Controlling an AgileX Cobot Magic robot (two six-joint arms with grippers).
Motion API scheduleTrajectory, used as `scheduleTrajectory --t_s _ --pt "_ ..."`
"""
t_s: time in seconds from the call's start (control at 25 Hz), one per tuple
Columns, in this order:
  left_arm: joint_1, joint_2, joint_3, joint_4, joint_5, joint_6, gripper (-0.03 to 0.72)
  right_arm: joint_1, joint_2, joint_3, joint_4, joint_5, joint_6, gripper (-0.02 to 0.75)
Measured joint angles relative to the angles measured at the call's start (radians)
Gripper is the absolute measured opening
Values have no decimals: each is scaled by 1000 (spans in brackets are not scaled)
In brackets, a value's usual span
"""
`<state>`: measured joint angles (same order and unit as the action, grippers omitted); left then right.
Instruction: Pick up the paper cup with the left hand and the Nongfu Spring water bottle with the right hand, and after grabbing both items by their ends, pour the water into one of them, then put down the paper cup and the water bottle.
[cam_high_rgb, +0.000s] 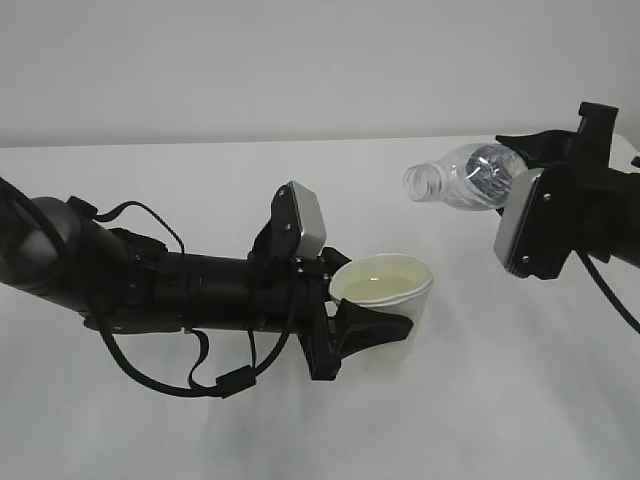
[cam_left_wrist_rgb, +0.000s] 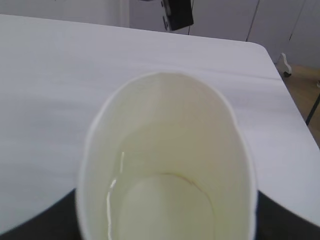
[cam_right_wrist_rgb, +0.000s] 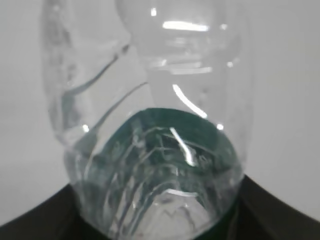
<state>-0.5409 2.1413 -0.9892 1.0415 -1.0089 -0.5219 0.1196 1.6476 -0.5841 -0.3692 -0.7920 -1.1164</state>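
Observation:
My left gripper (cam_high_rgb: 385, 312) is shut on the white paper cup (cam_high_rgb: 420, 310) and holds it upright just above the table. Pale water (cam_high_rgb: 380, 290) lies in the cup's bottom. From the left wrist the cup (cam_left_wrist_rgb: 165, 125) fills the view, with water (cam_left_wrist_rgb: 165, 210) inside and black fingers (cam_left_wrist_rgb: 30, 225) at the lower corners. My right gripper (cam_high_rgb: 515, 180) is shut on the base end of the clear water bottle (cam_high_rgb: 465, 178). The bottle lies nearly level, its open mouth pointing left, above and right of the cup. No stream shows between them. The bottle (cam_right_wrist_rgb: 150, 100) still has water in it.
The white table (cam_high_rgb: 200, 430) spreads under both arms. Its rounded far corner (cam_left_wrist_rgb: 265, 50) shows in the left wrist view, with floor and cabinet doors beyond. A dark box-shaped part (cam_left_wrist_rgb: 177, 12) hangs at the top of that view.

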Motion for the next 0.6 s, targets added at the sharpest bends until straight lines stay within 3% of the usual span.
scheduleTrajectory --t_s 0.2,0.6 --pt "0 0 0 -17 0 25 404 0 0 2 8 -42 138 445" --pt "0 1 0 -34 0 46 404 0 11 68 58 -305 392 445"
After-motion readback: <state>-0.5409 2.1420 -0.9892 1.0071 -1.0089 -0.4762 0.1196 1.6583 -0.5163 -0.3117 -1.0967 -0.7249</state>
